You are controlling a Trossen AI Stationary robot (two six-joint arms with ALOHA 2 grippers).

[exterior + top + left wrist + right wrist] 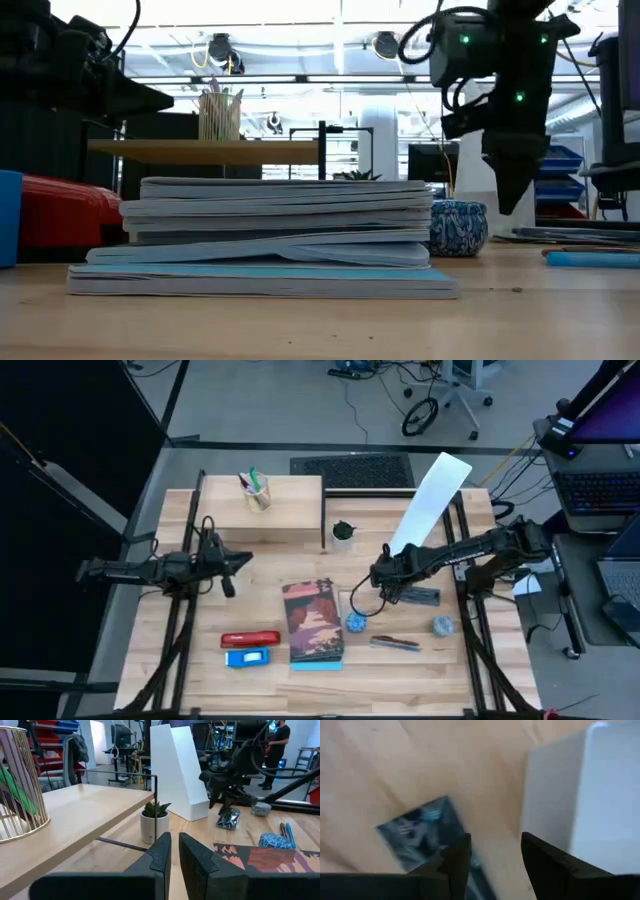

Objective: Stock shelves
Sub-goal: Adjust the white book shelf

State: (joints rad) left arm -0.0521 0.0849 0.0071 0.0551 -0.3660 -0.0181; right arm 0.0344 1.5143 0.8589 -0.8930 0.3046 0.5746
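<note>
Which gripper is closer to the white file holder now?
The right. The right gripper hovers just beside the low end of the white file holder, above a dark packet. The left gripper waits far across the table, near the wooden shelf.

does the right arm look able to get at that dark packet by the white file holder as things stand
Probably yes: the right gripper hangs open just above the dark packet, nothing between them; the white file holder stands close beside, leaving little room on that side.

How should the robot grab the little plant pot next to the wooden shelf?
Grip the small white pot around its round sides, below the leaves. It stands upright, so the pincer should come level from the open table side. The shelf's black leg stands close on the pot's left.
</note>
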